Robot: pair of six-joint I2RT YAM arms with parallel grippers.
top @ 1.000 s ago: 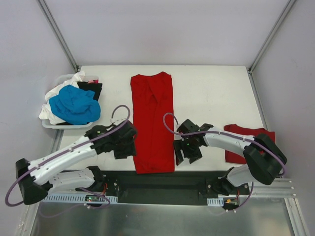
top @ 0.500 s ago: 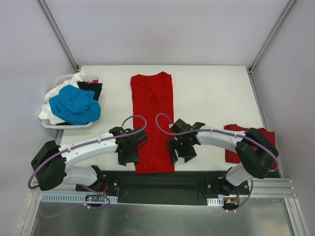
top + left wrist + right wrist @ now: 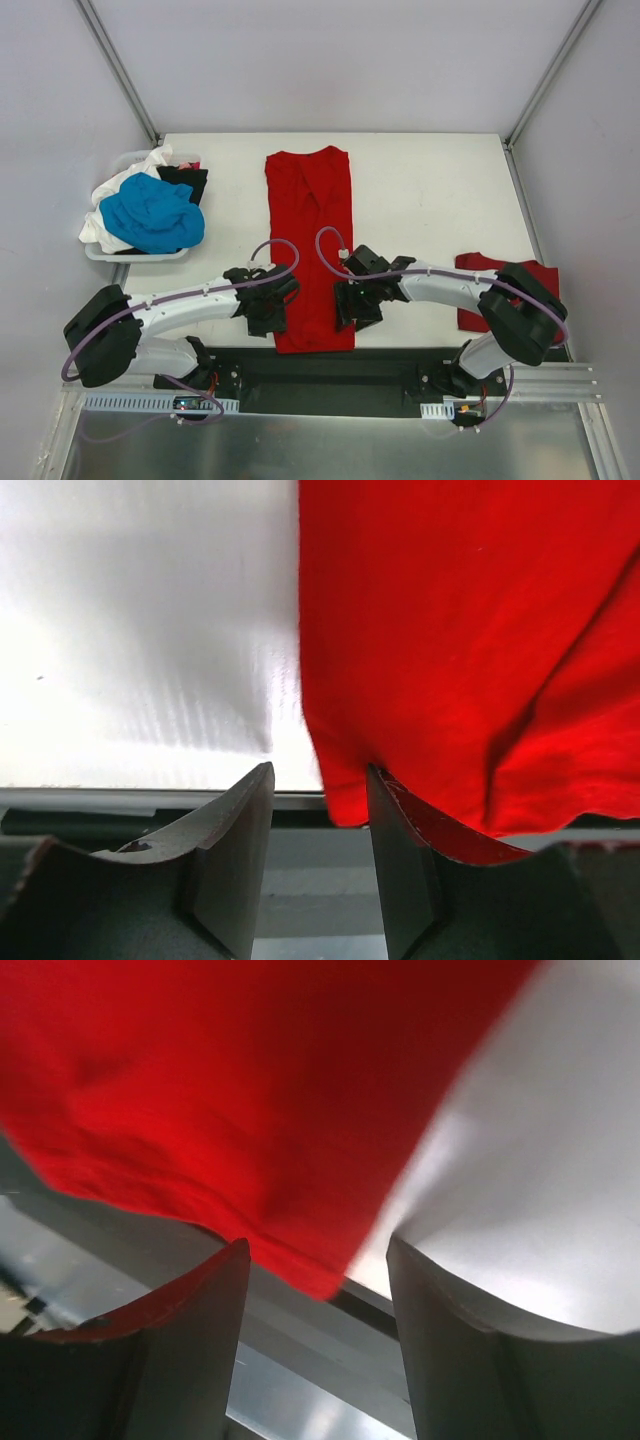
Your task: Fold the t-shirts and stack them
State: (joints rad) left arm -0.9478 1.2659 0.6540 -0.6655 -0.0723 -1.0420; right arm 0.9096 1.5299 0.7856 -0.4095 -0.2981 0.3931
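1. Down the middle of the white table (image 3: 430, 180): red t-shirt (image 3: 310, 230), narrowed to a long strip, near hem at the front edge, likely set for crosswise folding.
2. Far left, heaped in a basket (image 3: 124, 158): blue, white and black shirts (image 3: 150, 212), waiting.
3. Near right: folded red shirt (image 3: 478, 312), probably starting the stack.
4. At the hem's left corner: left gripper (image 3: 320, 775), fingers parted, straddling cloth, unclamped.
5. At the right corner: right gripper (image 3: 318, 1245), likewise parted.

Red t-shirt (image 3: 310, 230) matt cloth, tbl (image 3: 430, 190) smooth w/ sheen.
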